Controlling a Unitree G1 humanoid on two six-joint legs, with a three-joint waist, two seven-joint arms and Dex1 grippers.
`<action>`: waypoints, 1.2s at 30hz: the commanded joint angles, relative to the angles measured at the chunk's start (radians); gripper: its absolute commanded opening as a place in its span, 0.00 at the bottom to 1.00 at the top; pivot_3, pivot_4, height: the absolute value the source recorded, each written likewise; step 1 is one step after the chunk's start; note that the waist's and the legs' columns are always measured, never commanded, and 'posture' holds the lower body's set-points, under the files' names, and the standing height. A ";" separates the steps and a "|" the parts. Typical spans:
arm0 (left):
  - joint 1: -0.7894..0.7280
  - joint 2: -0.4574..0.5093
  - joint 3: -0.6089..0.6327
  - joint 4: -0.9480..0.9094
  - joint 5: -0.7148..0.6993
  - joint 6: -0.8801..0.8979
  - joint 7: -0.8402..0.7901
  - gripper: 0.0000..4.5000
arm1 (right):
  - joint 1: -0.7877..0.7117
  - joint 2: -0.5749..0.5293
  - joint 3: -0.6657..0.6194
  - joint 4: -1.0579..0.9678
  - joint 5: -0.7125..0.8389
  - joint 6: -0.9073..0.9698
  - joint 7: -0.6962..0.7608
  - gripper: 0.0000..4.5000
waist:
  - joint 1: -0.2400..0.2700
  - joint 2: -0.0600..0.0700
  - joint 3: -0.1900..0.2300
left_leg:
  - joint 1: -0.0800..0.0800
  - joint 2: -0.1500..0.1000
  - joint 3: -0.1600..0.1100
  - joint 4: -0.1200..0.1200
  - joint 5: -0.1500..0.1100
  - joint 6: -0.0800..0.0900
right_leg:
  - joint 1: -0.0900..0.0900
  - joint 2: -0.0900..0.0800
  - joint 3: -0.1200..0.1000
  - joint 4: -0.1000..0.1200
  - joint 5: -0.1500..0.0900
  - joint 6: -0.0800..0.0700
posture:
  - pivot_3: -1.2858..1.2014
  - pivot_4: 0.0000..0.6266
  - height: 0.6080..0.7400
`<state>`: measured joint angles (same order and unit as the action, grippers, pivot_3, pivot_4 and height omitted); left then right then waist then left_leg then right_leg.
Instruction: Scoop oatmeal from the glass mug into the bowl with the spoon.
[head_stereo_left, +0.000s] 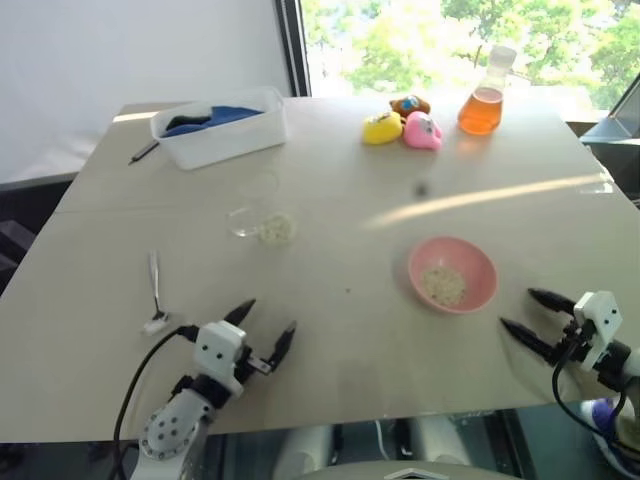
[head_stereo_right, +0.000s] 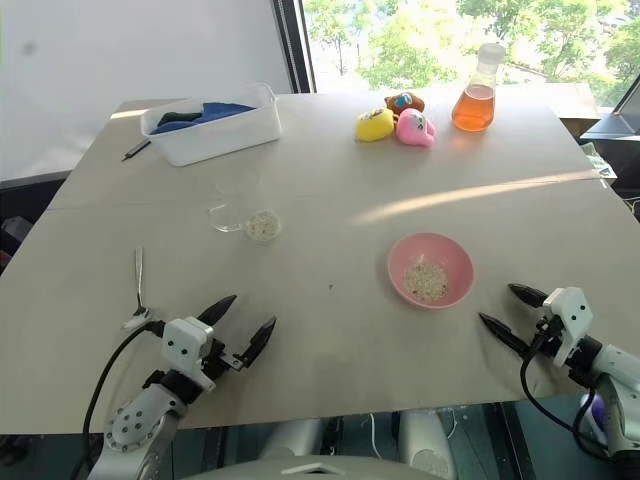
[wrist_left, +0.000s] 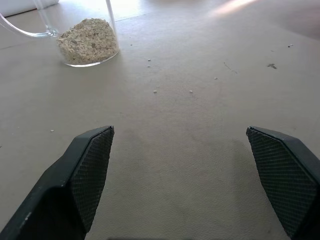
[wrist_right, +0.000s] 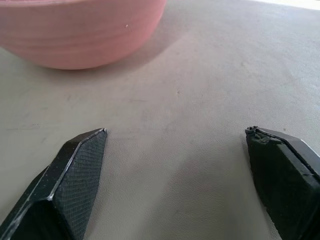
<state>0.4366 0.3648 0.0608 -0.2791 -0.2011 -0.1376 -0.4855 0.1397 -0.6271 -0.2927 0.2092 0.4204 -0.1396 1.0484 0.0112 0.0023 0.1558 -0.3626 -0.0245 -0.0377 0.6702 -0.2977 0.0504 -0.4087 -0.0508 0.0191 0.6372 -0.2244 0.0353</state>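
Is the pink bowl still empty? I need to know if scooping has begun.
Not empty. The bowl holds a small patch of oatmeal on its bottom; more remains in the glass mug.

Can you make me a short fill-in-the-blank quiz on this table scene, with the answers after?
1. The spoon lies on the table beside the robot's ____ gripper.
2. The oatmeal in the bowl sits inside a bowl coloured ____.
3. The flask at the far edge holds ____ liquid.
4. The left gripper and right gripper both have their fingers ____.

Missing words: left; pink; orange; open
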 joint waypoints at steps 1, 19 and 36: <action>0.025 0.012 0.012 0.008 -0.002 0.007 -0.010 1.00 | 0.000 -0.017 -0.025 0.005 0.008 -0.009 0.009 0.99 | 0.000 0.000 0.000 | 0.000 0.000 0.000 0.000 0.000 0.000 | 0.000 0.000 0.000 0.000 0.000 0.000 | 0.52 0.24 1.00; 0.004 -0.013 0.004 0.037 0.022 -0.014 0.000 1.00 | -0.015 -0.032 -0.023 0.026 0.010 -0.013 0.027 0.99 | 0.001 0.000 0.000 | 0.000 0.000 0.000 0.000 0.000 0.000 | 0.000 0.000 0.000 0.000 0.000 0.001 | 0.52 0.24 1.00; -0.013 -0.036 0.009 0.045 0.029 -0.023 0.014 1.00 | -0.030 -0.047 -0.032 0.048 0.015 -0.012 0.037 0.99 | 0.003 0.000 0.000 | 0.000 0.000 0.000 0.000 0.000 0.000 | 0.000 0.000 0.000 0.000 0.000 0.000 | 0.52 0.24 1.00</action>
<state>0.4164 0.3303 0.0692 -0.2548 -0.1796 -0.1628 -0.4775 0.1132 -0.6578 -0.2926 0.2546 0.4245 -0.1445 1.0813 0.0139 0.0024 0.1558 -0.3623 -0.0245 -0.0373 0.6705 -0.2976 0.0505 -0.4086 -0.0508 0.0191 0.6374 -0.2244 0.0354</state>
